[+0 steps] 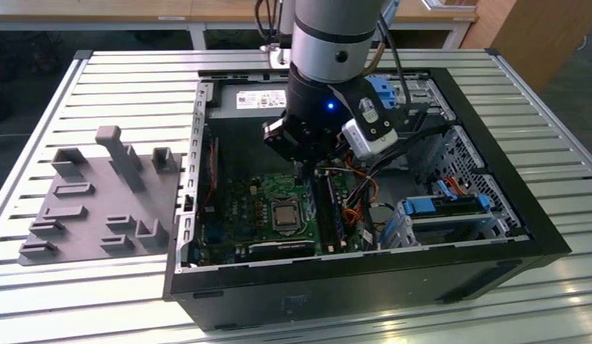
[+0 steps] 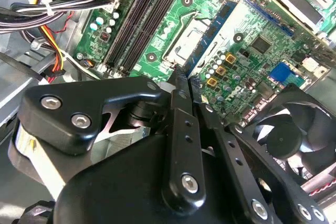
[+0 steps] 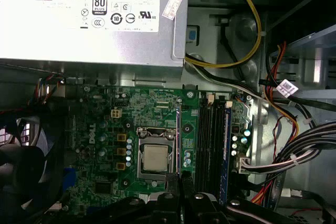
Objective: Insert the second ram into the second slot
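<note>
My gripper is down inside the open computer case, over the green motherboard. Its black fingers are pressed close together on the second ram, a thin blue stick seen edge-on. The stick runs along the side of the processor socket that faces the memory slots. The dark memory slots lie just beside it, apart from it. A blue strip stands along the outermost slot. In the exterior view the arm's wrist covers the fingertips.
The silver power supply sits beyond the board. Bundled cables crowd the side past the slots. A black fan is on the opposite side. Blue drive-bay tabs are at the exterior view's right, a grey holder fixture at its left.
</note>
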`<state>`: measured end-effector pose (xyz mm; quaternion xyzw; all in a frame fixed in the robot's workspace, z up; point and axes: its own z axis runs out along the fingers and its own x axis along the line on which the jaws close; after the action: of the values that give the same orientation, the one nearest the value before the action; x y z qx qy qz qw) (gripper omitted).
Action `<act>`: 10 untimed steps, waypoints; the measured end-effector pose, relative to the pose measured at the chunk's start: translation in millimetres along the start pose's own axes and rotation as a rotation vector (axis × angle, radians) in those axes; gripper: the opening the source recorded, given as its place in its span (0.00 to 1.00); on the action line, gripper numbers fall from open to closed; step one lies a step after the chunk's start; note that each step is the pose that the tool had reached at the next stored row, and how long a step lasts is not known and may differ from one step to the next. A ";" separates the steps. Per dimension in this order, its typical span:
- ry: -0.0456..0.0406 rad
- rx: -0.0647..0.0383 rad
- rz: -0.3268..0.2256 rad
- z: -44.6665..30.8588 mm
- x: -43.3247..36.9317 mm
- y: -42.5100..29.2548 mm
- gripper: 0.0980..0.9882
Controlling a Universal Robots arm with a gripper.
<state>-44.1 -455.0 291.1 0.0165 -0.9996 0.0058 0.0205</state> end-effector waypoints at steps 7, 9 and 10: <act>-0.0002 0.000 0.000 5.2 -2.0 0.0 0.04; -0.0003 0.000 0.000 5.5 -2.0 0.0 0.04; -0.0002 0.000 0.000 6.3 -2.1 0.0 0.04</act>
<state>-42.3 -455.0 284.7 0.0165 -0.9996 0.0057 0.0204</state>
